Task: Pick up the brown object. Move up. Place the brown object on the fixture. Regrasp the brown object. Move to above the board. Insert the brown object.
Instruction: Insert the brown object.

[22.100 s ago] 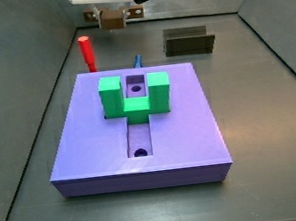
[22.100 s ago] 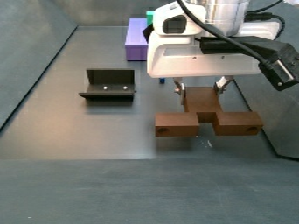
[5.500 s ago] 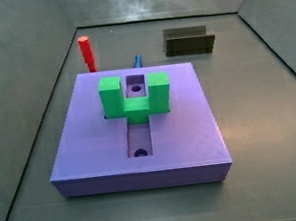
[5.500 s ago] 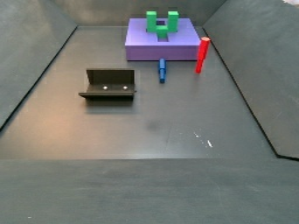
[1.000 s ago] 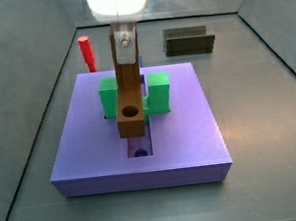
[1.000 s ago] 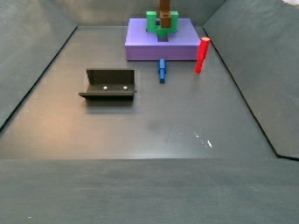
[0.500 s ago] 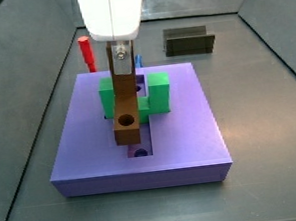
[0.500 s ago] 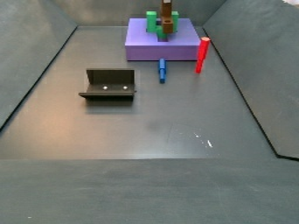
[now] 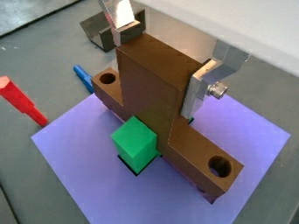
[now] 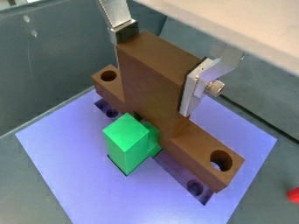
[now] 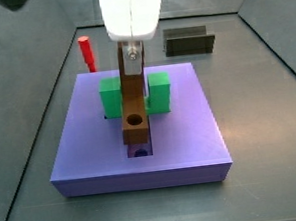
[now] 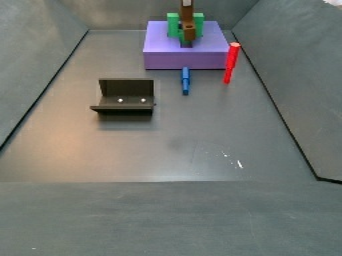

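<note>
In both wrist views my gripper is shut on the brown object, one silver finger on each side of its upright bar. In a side view the gripper hangs over the lavender board. There the brown object passes between the arms of the green U-shaped block. Its lower end with the round hole sits over the board's groove; contact cannot be judged. The dark fixture stands apart on the floor, with nothing in it.
A red upright peg stands beside the board's far edge. A small blue piece lies on the floor next to the board. Grey walls enclose the floor.
My gripper has risen with the brown object, whose lower end is now over the board's groove between the green block's arms.
</note>
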You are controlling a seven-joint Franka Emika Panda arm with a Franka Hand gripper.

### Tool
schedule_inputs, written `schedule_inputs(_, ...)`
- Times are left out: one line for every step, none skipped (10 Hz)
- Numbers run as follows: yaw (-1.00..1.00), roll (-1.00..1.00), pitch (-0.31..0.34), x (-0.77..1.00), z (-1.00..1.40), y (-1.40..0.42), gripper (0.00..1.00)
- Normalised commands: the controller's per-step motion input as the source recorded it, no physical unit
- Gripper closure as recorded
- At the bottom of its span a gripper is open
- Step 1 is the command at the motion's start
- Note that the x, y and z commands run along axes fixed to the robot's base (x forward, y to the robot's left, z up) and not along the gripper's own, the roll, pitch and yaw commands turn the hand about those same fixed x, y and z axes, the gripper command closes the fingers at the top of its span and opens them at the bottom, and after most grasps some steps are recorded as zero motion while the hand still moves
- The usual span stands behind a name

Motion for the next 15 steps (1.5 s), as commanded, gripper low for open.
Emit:
schedule_inputs(0.0,0.0,0.01,0.01,-0.08,0.0,1.0)
schedule_inputs(0.0,0.0,0.0,0.0,-0.1,0.0,1.0)
schedule_inputs(0.0,0.0,0.0,0.0,-0.1,0.0,1.0)
schedule_inputs(0.0,0.0,0.0,0.02,-0.12,0.0,1.0)
schedule_inputs(0.0,0.0,0.0,0.02,-0.13,-0.03,1.0)
schedule_inputs(0.0,0.0,0.0,0.1,-0.12,-0.05,1.0)
schedule_inputs(0.0,0.0,0.0,0.14,-0.17,-0.04,1.0)
schedule_inputs(0.0,0.0,0.0,0.11,-0.17,-0.02,1.0)
schedule_inputs(0.0,0.0,0.0,0.08,-0.16,-0.02,1.0)
schedule_inputs(0.0,0.0,0.0,0.02,-0.18,-0.01,1.0)
schedule_inputs(0.0,-0.01,0.0,0.0,-0.18,-0.02,1.0)
schedule_inputs(0.0,-0.02,0.0,0.0,-0.19,-0.03,1.0)
schedule_inputs(0.0,-0.02,-0.003,0.0,-0.21,-0.01,1.0)
schedule_inputs(0.0,-0.02,-0.01,0.0,-0.2,0.0,1.0)
schedule_inputs(0.0,-0.03,-0.019,0.0,-0.2,0.0,1.0)
